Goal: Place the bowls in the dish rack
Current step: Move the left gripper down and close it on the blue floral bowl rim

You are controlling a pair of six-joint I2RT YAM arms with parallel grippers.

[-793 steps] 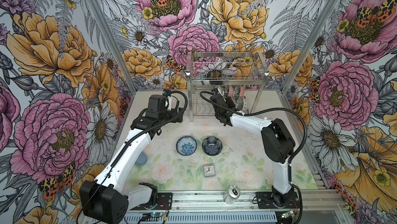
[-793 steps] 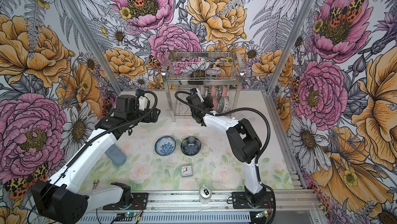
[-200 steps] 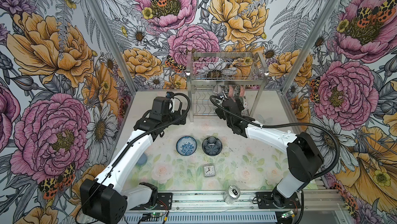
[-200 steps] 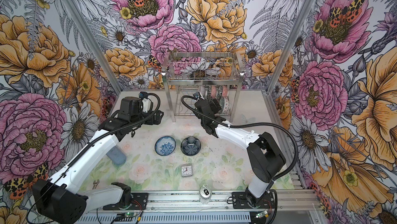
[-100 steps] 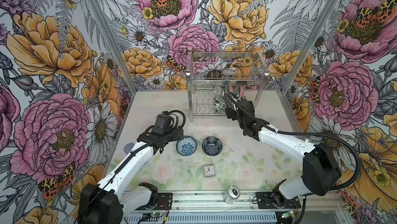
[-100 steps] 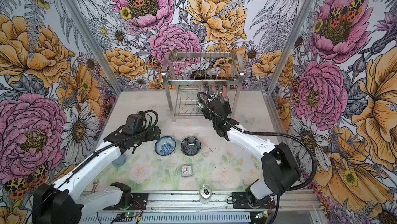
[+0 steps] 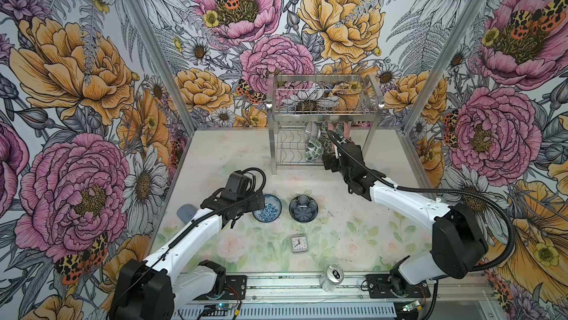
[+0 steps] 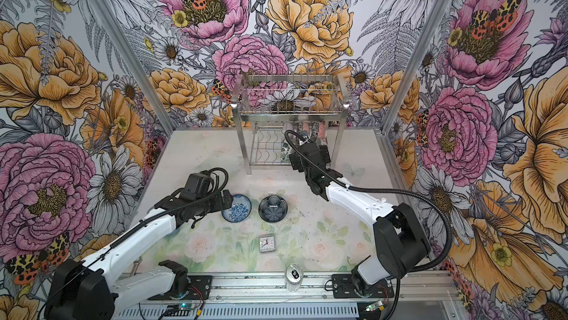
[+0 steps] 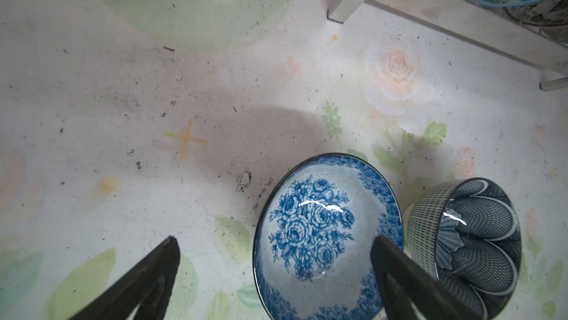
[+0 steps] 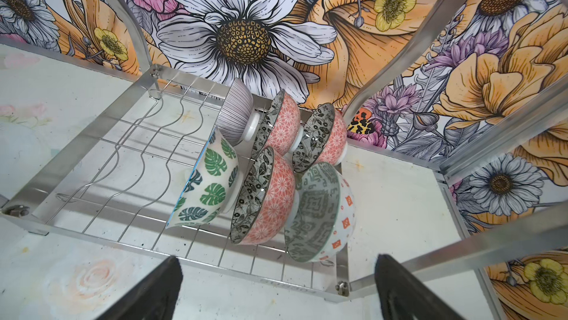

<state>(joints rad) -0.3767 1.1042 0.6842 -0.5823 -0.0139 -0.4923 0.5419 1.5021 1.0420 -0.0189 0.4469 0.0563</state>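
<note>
Left gripper (image 9: 275, 241) has descended from the rack (image 7: 271, 140) to the blue bowl (image 9: 313, 226), jaws spread, empty. Right gripper (image 10: 276, 260) has withdrawn, open, empty. Blue bowl and dark bowl (image 9: 479, 235) sit mouth-up; six bowls (image 10: 267, 192) stand on edge in the lower tier, mouths toward its vacant end.

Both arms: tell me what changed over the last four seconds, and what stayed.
The left gripper left the dish rack's side and came down at the blue floral bowl, open, straddling its rim. The right gripper backed out of the rack's lower tier, open and empty. That bowl, the dark blue bowl, clock and can stayed put.
</note>
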